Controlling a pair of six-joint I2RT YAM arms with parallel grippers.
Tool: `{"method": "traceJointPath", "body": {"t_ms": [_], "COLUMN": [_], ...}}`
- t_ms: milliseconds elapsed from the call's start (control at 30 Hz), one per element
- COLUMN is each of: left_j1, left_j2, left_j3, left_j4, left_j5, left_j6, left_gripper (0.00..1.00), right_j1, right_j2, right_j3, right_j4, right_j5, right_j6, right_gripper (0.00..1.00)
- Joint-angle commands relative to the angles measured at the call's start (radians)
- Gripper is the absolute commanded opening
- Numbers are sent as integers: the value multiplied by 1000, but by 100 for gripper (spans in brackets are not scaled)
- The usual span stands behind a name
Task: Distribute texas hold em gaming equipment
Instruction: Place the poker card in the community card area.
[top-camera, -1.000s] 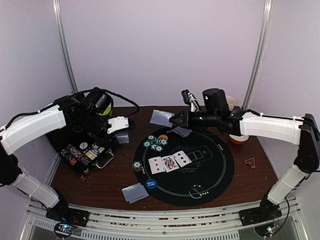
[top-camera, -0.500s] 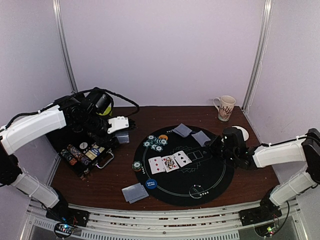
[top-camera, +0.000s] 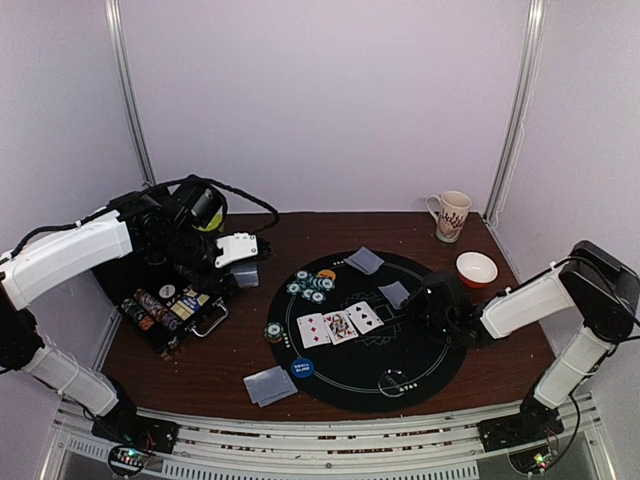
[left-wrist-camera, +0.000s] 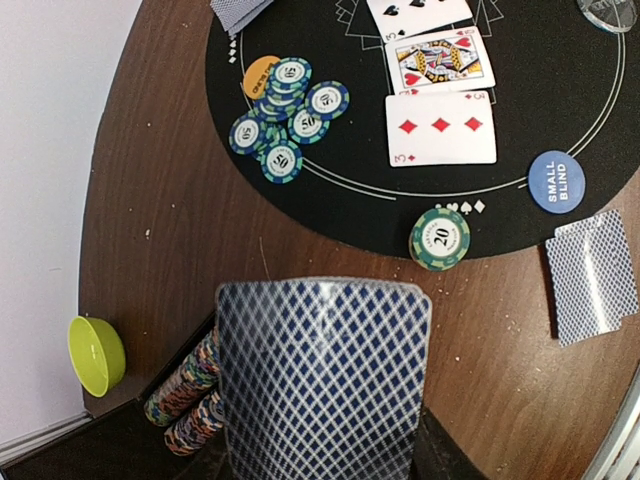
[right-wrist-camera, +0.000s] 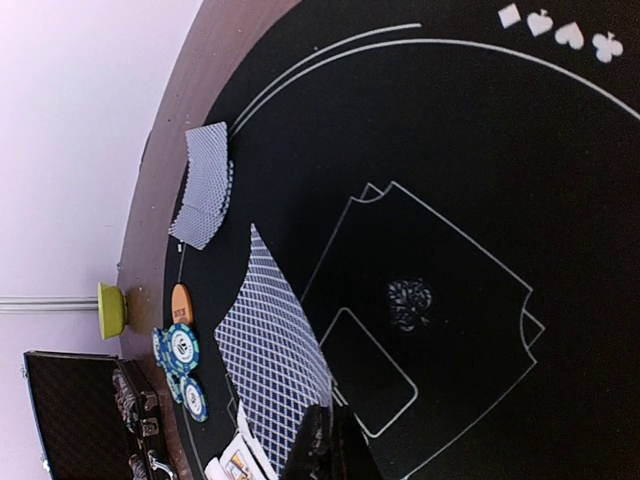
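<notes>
My left gripper (top-camera: 240, 262) hovers over the table's left side, shut on a deck of blue-backed playing cards (left-wrist-camera: 322, 380) that hides its fingers. My right gripper (right-wrist-camera: 333, 415) is shut on the edge of one face-down card (right-wrist-camera: 268, 345), held low and tilted over the black mat (top-camera: 420, 350) right of centre. Three face-up cards (top-camera: 340, 322) lie mid-mat. A cluster of striped chips (top-camera: 312, 285) with an orange disc (top-camera: 327, 274) lies behind them. A teal chip (top-camera: 274, 331), a blue small-blind disc (top-camera: 301, 367) and a clear disc (top-camera: 396, 381) sit near the mat's rim.
Face-down card pairs lie at the mat's far edge (top-camera: 364, 260) and off its front left (top-camera: 270, 384). An open black chip case (top-camera: 170, 308) is at left, with a green bowl (left-wrist-camera: 95, 355) behind it. A patterned mug (top-camera: 452, 214) and a red-and-white bowl (top-camera: 476, 268) stand at right.
My right arm swung from the far card pair down to the mat's right-centre, bringing one card low over the felt. The left arm and its deck stayed still.
</notes>
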Motion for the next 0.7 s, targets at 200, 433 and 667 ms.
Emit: {"method": "traceJointPath", "body": {"t_ms": [200, 433, 667], "left_j1": [3, 3, 4], "left_j2": [-20, -23, -23], "left_j3": [-20, -21, -22], "left_j4": [45, 46, 45], "left_j5": [7, 4, 6], "left_j6": [10, 14, 14], "left_gripper": [46, 46, 46], "right_j1": [37, 48, 70], "right_j2": [81, 76, 82], "right_j3": [4, -20, -25], "right_j4": [53, 37, 21], "right_j5": [14, 14, 23], "right_j6": [78, 107, 138], "right_gripper": [0, 0, 0]}}
